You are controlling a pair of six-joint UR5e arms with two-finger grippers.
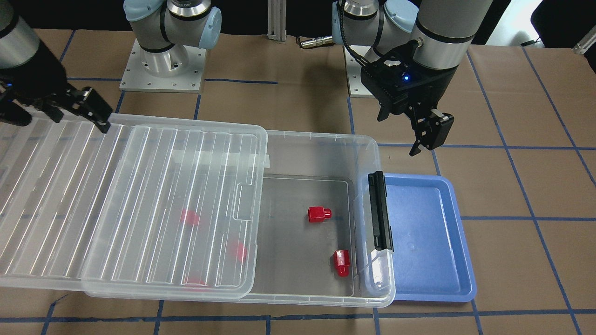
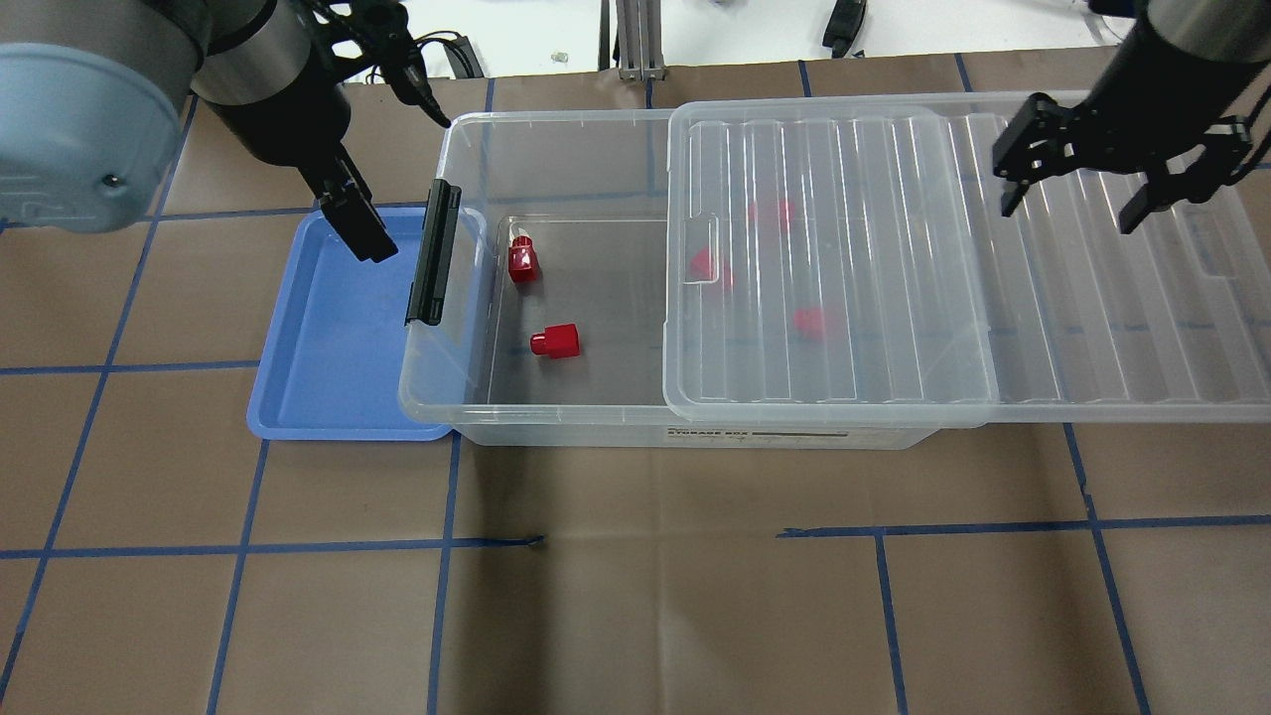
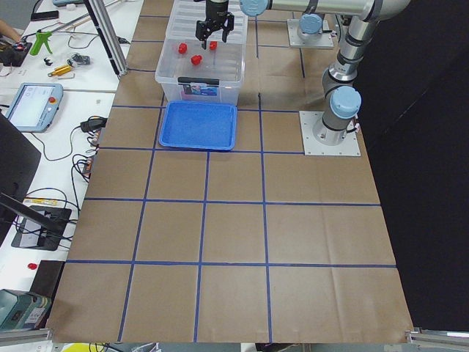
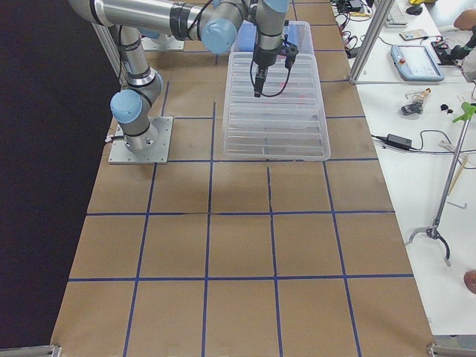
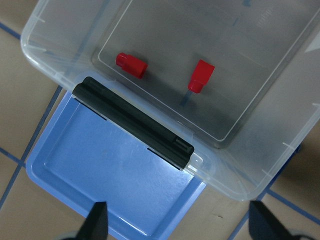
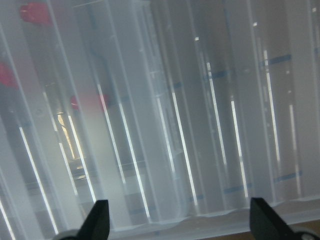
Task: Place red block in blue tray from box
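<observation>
**Tray, box and 5 blocks, listed from the robot's left end of the table**

- 1 blue tray [image 2: 328,338]: flat on the brown table [image 2: 635,596], set against the latch end of the box.
- 1 left gripper [image 5: 180,220]: hangs above the tray, fingers spread wide, nothing between them.
- 1 clear box [image 2: 556,425]: has 1 black latch [image 2: 434,253] on the end beside the tray.
- Box contents: 5 red blocks, all on the box floor.
  - 2 lie uncovered: 1 red block [image 2: 523,261] close to the latch end, and 1 second block [image 2: 556,342] just beyond it, stub pointing toward the tray.
  - 3 covered blocks [image 2: 814,323] show only as red blurs through the lid.
- 1 ribbed lid [image 2: 844,268]: slid along the box, covering its right half and overhanging the far end.
- 1 right gripper [image 2: 1070,211]: above the overhanging lid, fingers wide apart, empty.
</observation>
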